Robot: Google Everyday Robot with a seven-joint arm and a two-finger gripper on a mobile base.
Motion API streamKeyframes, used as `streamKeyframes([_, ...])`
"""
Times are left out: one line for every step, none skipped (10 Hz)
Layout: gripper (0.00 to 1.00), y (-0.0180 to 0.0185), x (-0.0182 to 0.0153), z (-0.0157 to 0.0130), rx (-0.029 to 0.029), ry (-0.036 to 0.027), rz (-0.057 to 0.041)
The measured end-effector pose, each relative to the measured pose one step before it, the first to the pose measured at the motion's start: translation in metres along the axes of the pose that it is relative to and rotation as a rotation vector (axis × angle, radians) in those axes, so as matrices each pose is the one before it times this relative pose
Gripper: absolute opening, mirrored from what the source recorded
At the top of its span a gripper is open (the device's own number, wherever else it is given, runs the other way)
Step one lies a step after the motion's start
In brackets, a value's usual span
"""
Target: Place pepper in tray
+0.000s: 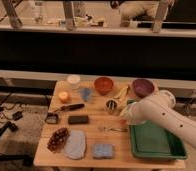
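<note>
My white arm reaches in from the right, and my gripper (123, 120) hangs well above the table at the left rim of the green tray (161, 148). A small orange-red bit, the pepper (122, 122), shows at the gripper's tip and is held there; most of it is hidden by the arm. The tray lies at the table's right front, and its visible part holds nothing. The arm covers the tray's back right corner.
On the table are a purple bowl (142, 86), an orange-red bowl (103, 85), a white cup (73, 80), a round orange fruit (64, 96), a metal can (111, 106), a black block (78, 119), a blue sponge (103, 150), a grey cloth (75, 145) and a dark bunch (57, 139).
</note>
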Motion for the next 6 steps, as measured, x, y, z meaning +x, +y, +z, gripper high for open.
streamKeyframes([0.10, 0.01223, 0.00606, -0.00226, -0.00212, 0.01230, 0.03324])
streamKeyframes([0.10, 0.00942, 0.00442, -0.00202, -0.00171, 0.01219, 0.02730])
streamKeyframes([0.10, 0.00639, 0.00303, -0.00108, -0.00056, 0.00710, 0.01643])
streamKeyframes([0.10, 0.00960, 0.00461, -0.00254, -0.00284, 0.01161, 0.02158])
streamKeyframes([0.10, 0.00922, 0.00425, -0.00333, -0.00359, 0.01494, 0.02342])
streamKeyframes([0.10, 0.00589, 0.00244, -0.00098, -0.00433, 0.00744, 0.01677])
